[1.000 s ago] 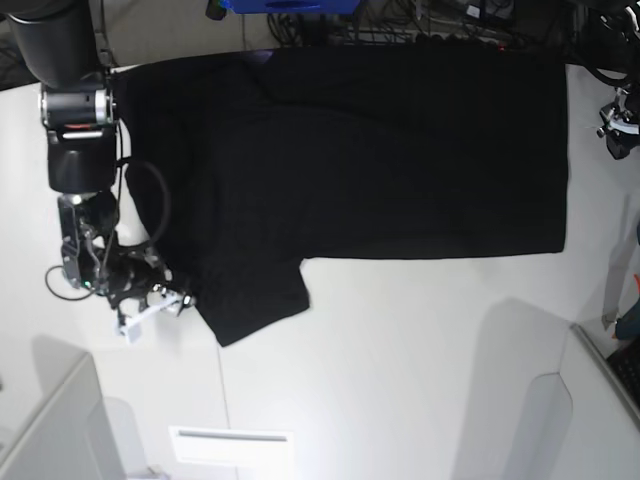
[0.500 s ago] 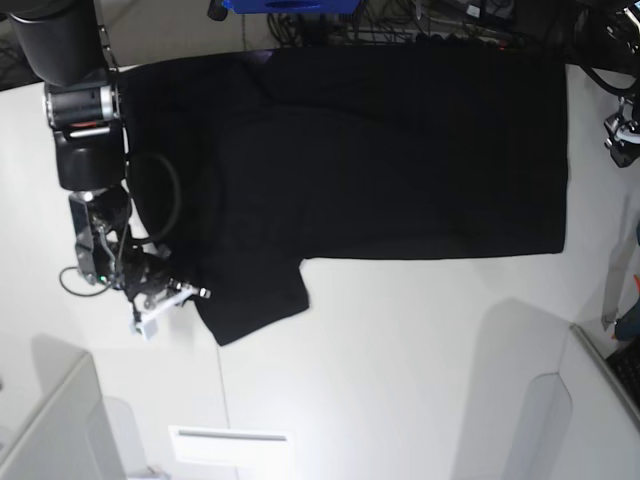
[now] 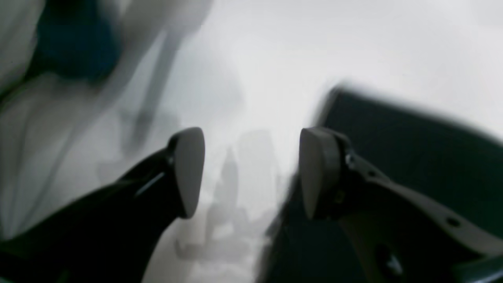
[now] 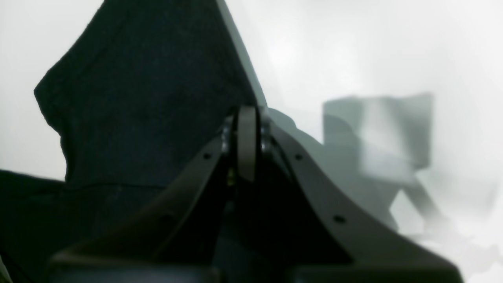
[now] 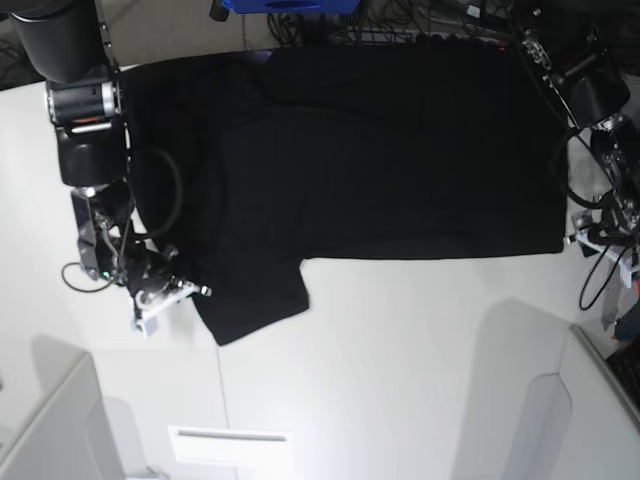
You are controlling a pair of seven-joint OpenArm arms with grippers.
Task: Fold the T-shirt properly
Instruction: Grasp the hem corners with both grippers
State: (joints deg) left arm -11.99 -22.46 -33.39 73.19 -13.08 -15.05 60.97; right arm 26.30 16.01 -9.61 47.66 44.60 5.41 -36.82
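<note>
The black T-shirt (image 5: pixel 400 160) lies spread flat on the white table, plain side up, with one sleeve (image 5: pixel 255 300) pointing to the front left. My right gripper (image 5: pixel 195 292) is at that sleeve's outer edge. In the right wrist view its pads (image 4: pixel 247 141) are pressed together at the edge of the sleeve (image 4: pixel 149 98). My left gripper (image 5: pixel 592 236) hovers at the shirt's hem corner on the right. In the left wrist view it is open (image 3: pixel 251 173), with black cloth (image 3: pixel 412 149) under its right finger and bare table between the jaws.
A blue object (image 5: pixel 290 5) and cables lie past the table's far edge. A white flat piece (image 5: pixel 230 445) lies at the front, with pale panels at the front left (image 5: pixel 55 430) and front right (image 5: pixel 560 420).
My left arm has come into the base view on the right and dropped to the hem corner. My right gripper moved slightly toward the sleeve edge and stays there.
</note>
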